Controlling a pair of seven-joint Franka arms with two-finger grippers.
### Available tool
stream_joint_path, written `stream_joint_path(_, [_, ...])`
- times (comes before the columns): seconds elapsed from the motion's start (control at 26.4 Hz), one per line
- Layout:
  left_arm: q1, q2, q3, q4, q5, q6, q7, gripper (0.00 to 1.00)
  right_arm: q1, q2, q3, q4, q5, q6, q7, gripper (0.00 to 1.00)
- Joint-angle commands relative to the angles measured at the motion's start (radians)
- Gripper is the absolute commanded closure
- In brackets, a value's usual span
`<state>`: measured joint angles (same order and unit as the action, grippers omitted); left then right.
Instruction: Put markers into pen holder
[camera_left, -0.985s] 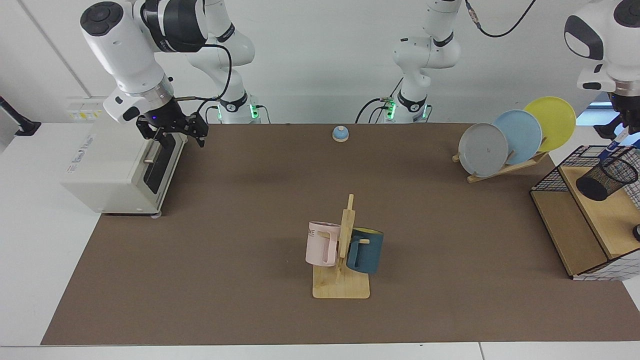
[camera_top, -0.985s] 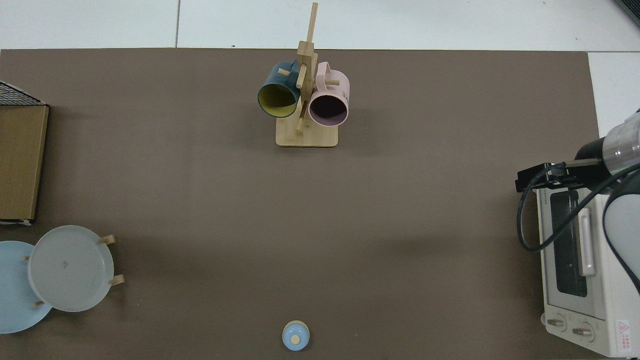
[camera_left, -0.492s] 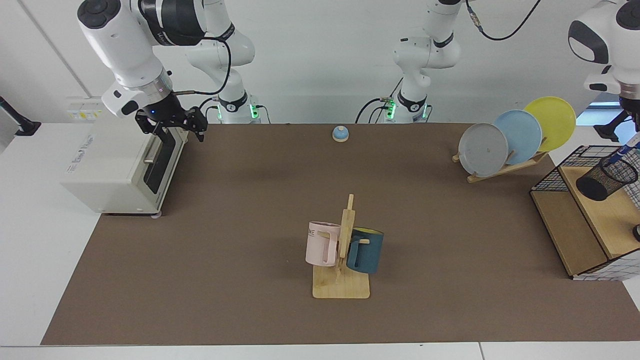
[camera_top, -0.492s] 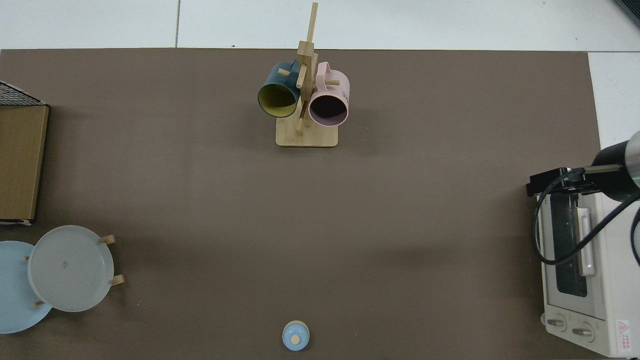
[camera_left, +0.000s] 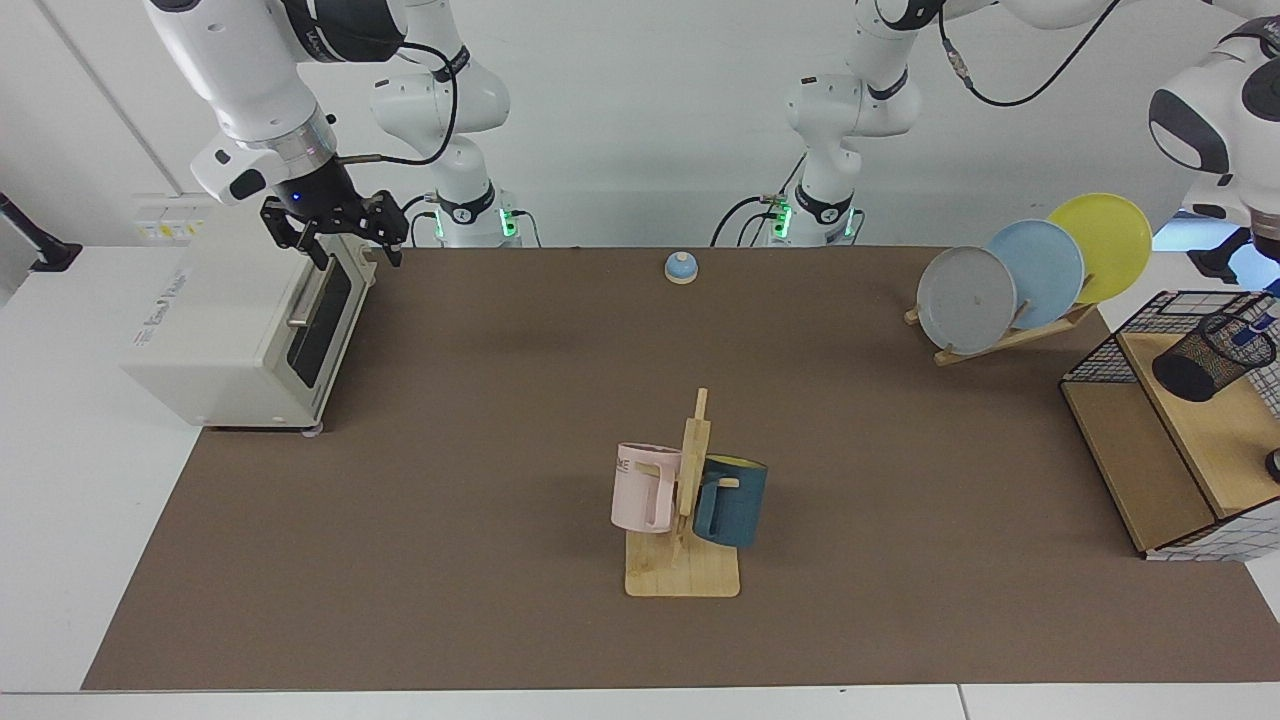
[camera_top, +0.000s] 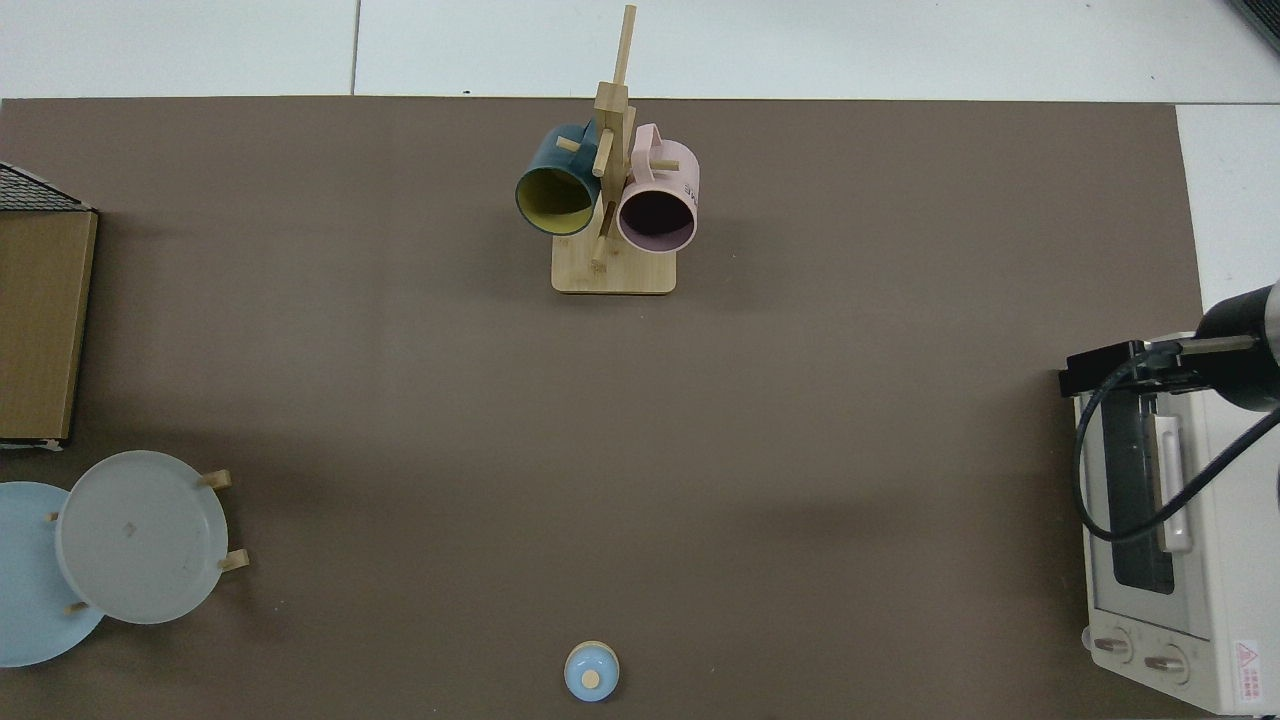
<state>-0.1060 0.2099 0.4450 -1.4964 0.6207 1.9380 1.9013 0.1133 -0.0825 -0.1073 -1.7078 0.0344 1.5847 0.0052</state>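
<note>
— At the right edge of the facing view, what do you have?

— I see the pen holder (camera_left: 1213, 356), a black mesh cup tilted on the wooden shelf (camera_left: 1200, 440) inside the wire basket (camera_left: 1100, 352). The marker (camera_left: 1257, 326) sits in its mouth; only a small blue-and-white bit shows at the rim. My left arm's wrist hangs above it at the upper right, but the left gripper is cut off by the frame, so I get no read on its fingers.

— And the other arm?

— At the upper left, the right gripper (camera_left: 335, 232) waits over the top front edge of the toaster oven (camera_left: 230, 330), fingers spread apart with nothing between them. From the top view it shows at the right edge (camera_top: 1120, 362), above the oven (camera_top: 1160, 520).

— Mid-frame?

— Pink mug (camera_left: 643, 487) and teal mug (camera_left: 731, 500) hang on the wooden rack (camera_left: 684, 570).
</note>
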Motion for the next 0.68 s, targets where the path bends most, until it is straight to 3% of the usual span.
stream_joint_path(0.0, [0.0, 0.014, 0.001, 0.012, -0.016, -0.005, 0.027, 0.71, -0.001, -0.011, 0.006, -0.007, -0.001, -0.008, 0.012, 0.0])
stream_joint_path(0.04, [-0.001, 0.014, 0.0, 0.008, -0.013, -0.007, 0.03, 0.39, 0.0, -0.011, 0.006, -0.007, -0.002, -0.003, 0.015, 0.0])
stream_joint_path(0.08, [-0.001, 0.014, 0.0, 0.01, -0.021, -0.008, 0.03, 0.0, 0.002, -0.011, 0.006, -0.007, -0.002, -0.002, 0.016, 0.0])
stream_joint_path(0.42, [-0.008, 0.014, -0.011, 0.013, -0.025, -0.031, 0.01, 0.0, -0.011, -0.01, 0.006, -0.007, -0.002, -0.002, 0.016, 0.0])
stream_joint_path(0.64, [-0.012, 0.011, -0.015, 0.007, -0.131, -0.105, -0.094, 0.0, -0.008, -0.01, 0.006, -0.007, -0.002, -0.002, 0.016, 0.0])
